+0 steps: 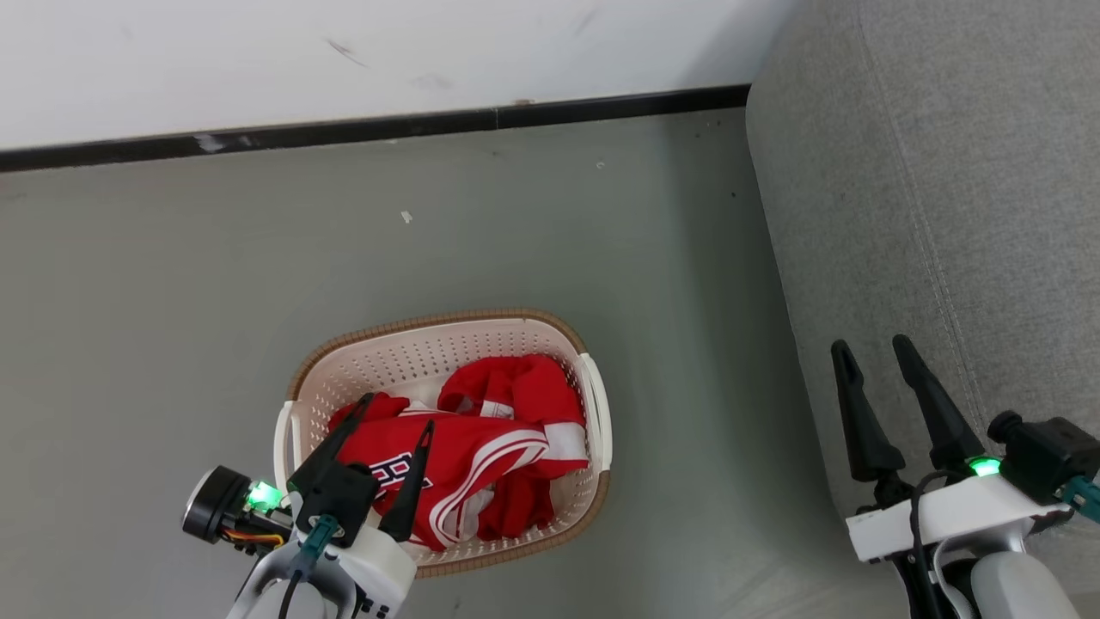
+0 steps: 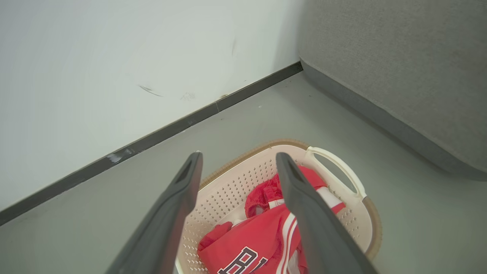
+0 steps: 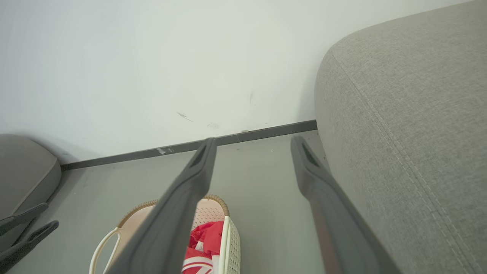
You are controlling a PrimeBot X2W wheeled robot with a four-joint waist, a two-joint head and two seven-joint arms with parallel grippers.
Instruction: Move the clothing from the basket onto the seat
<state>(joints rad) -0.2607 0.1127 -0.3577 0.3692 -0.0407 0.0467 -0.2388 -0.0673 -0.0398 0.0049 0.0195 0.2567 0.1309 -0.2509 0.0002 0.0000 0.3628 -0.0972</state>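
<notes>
The left gripper hangs over the basket with its two dark fingers spread apart and empty. Below them the clothing lies crumpled inside the cream perforated walls: red sports fabric with white bands, thin stripes and dark white-edged lettering. The basket stands on the grey floor. The right gripper, equally spread and empty, sits over the edge of the grey seat.

On floor, basket sitting left of seat, well apart from it. In basket, clothing lying heaped toward its right and near sides. Wall running behind floor and basket. Above basket's near-left part, left hand hanging over clothing. By seat's left edge, right hand hovering, right of basket.
</notes>
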